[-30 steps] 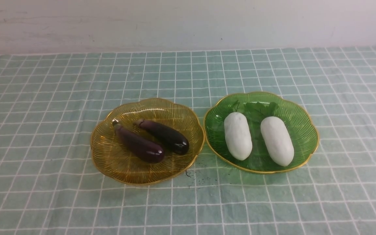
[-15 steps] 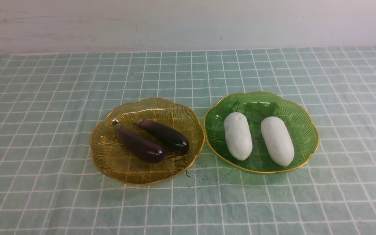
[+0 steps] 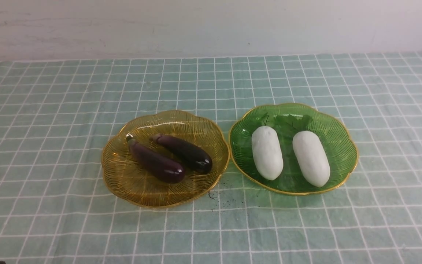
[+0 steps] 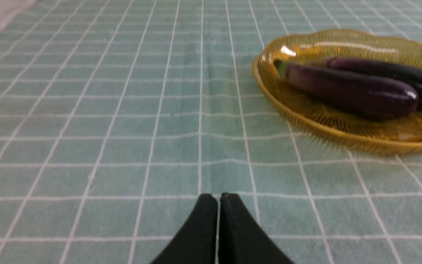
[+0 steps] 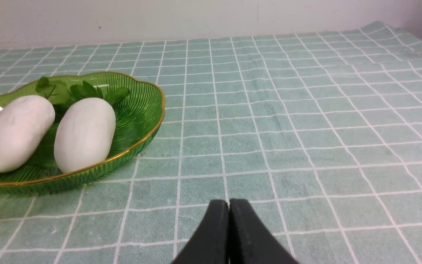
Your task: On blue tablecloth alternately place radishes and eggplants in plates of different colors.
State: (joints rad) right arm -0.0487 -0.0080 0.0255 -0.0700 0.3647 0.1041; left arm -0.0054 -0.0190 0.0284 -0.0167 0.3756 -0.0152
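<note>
The blue tablecloth (image 3: 50, 110) covers nearly the whole front view; its far edge runs along the pale wall (image 3: 211, 25) at 12 o'clock, and its left far corner shows at about 10 o'clock, with a strip of bare surface beyond it. Broad open cloth lies at 9 o'clock, at 3 o'clock, and across the near band at 6 o'clock. A scatter of small dark specks (image 3: 220, 200) marks the cloth just below the gap between the plates.

The amber plate (image 3: 123, 179) sits slightly left of centre and the green plate (image 3: 343, 146) slightly right, their gold rims almost touching around the middle; I cannot tell whether they meet.

In the amber plate lie two eggplants, side by side and touching, stem caps toward 10 o'clock: the nearer eggplant (image 3: 156, 163) and the farther eggplant (image 3: 185, 152). In the green plate lie two radishes, slightly apart, leaves toward 12 o'clock: the left radish (image 3: 266, 152) and the right radish (image 3: 311, 157).

The left gripper (image 4: 218, 198) hangs low over bare cloth with its fingers clenched together on nothing, the amber plate well off to one side. The right gripper (image 5: 229, 203) is likewise pressed closed and empty above bare cloth, away from the green plate.
</note>
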